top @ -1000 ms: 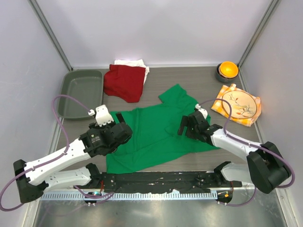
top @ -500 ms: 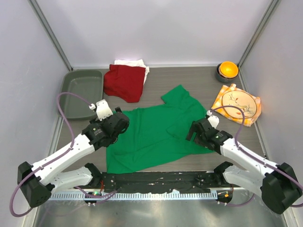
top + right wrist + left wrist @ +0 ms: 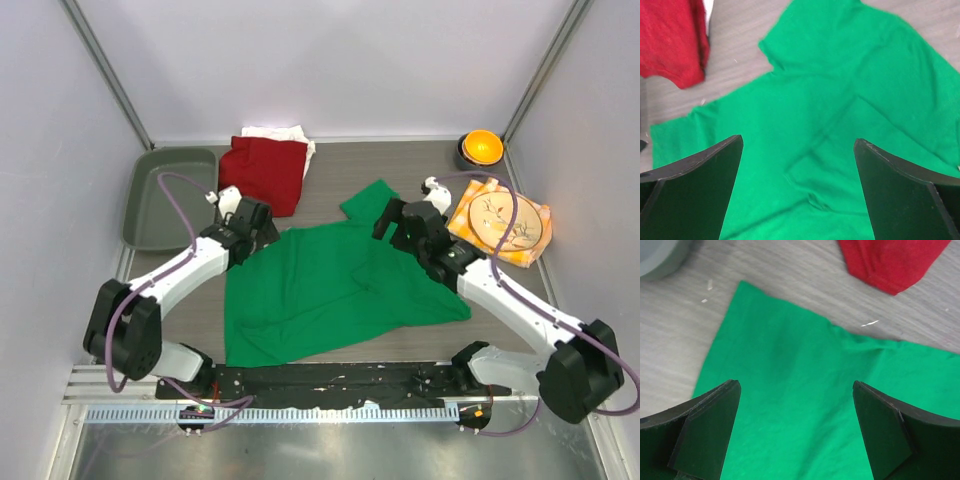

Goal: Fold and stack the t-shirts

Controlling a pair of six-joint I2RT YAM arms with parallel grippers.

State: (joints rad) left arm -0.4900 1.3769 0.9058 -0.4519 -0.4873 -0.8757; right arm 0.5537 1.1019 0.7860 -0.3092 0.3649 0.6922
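Above the worktop (image 3: 400,170), your left pincer (image 3: 795,387) and right pincer (image 3: 797,142) both hang released over the green t-shirt (image 3: 320,300) — the dark red t-shirt (image 3: 262,172) lies apart.

1. White-shelled links with chunky black joint housings on left arm (image 3: 175,280) and right arm (image 3: 505,297).
2. Thin purple cables (image 3: 176,177) looping loosely off each wrist.
3. Matte black, wedge-shaped fingers (image 3: 707,432), flat inner faces, no markings.
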